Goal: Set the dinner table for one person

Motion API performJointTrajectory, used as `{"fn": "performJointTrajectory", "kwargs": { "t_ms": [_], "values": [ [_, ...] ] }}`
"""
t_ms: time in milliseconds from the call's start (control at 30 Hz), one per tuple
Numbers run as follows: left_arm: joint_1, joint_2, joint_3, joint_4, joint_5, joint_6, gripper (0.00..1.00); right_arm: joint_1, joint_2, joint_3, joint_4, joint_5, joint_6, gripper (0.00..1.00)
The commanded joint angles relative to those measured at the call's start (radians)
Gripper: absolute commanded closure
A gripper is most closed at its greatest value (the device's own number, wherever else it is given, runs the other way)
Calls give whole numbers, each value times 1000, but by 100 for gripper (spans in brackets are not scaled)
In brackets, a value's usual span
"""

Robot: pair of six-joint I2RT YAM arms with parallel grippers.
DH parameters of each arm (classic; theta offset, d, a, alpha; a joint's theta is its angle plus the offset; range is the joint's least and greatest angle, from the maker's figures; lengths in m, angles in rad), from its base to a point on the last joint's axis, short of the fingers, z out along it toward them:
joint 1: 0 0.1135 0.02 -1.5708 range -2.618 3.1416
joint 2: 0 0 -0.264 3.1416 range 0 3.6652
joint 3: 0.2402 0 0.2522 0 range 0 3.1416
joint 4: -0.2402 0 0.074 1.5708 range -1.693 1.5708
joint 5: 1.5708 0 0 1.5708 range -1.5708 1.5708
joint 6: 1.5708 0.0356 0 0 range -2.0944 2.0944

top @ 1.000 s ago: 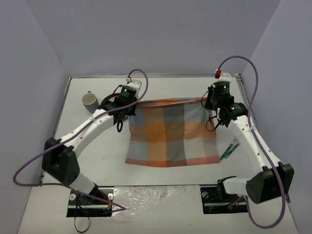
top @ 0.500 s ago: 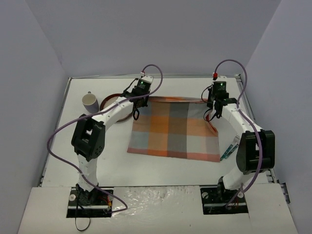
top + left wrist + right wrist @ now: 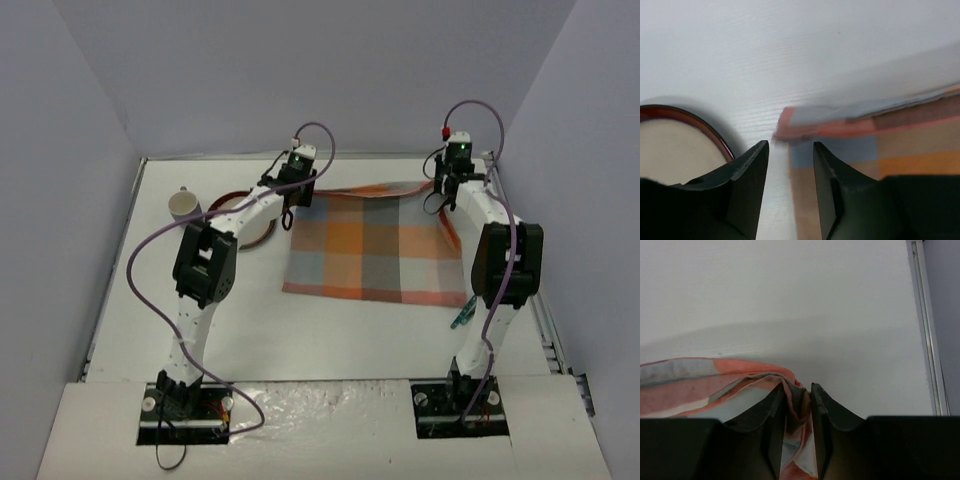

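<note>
We've got the right gripper (image 3: 798, 390) with jaws clenched on the mat's (image 3: 375, 250) 1 o'clock corner, while the left gripper (image 3: 790, 150) has its jaws released, the 11 o'clock corner still dropping to the surface (image 3: 330, 335) at their 12.

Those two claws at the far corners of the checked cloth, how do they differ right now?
Left gripper: jaws apart, holding nothing; right gripper: shut on a bunched fold of the plaid cloth. Near the left gripper the cloth corner is still up off the table; at the right gripper it is gathered up. A plate sits beside the left gripper, the table's edge rail beside the right. Both are at the cloth's far corners.
</note>
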Motion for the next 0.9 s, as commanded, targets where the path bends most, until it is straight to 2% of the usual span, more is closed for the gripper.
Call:
{"fn": "performJointTrajectory", "kwargs": {
  "t_ms": [0, 33, 100, 167, 233, 433, 567, 633, 733, 867],
  "values": [
    [48, -57, 112, 34, -10, -13, 31, -33, 23, 167, 22, 39, -24, 45],
    [54, -62, 129, 27, -9, -7, 23, -33, 18, 179, 6, 41, -18, 38],
    [60, -82, 156, 7, -10, 4, 14, -32, -9, 187, -16, 43, -4, 28],
    [63, -118, 169, -13, -6, 7, 9, -33, -52, 171, -21, 39, 11, 18],
    [62, -176, 145, -12, 27, -4, 8, -33, -106, 134, -47, 75, 38, 12],
    [44, -417, -11, -81, 129, -94, 8, -26, -297, -37, -73, -63, 180, 10],
    [25, -580, -209, -96, 161, -155, 5, -6, -429, -227, -74, -90, 294, 9],
    [15, -650, -336, -83, 164, -176, 4, 6, -447, -312, -74, -90, 299, 6],
    [-11, -687, -486, -22, 164, -227, 3, 35, -462, -405, -73, -86, 309, 3],
    [-62, -645, -554, 31, 179, -276, 3, 41, -464, -508, -47, -89, 353, 3]
  ]
}}
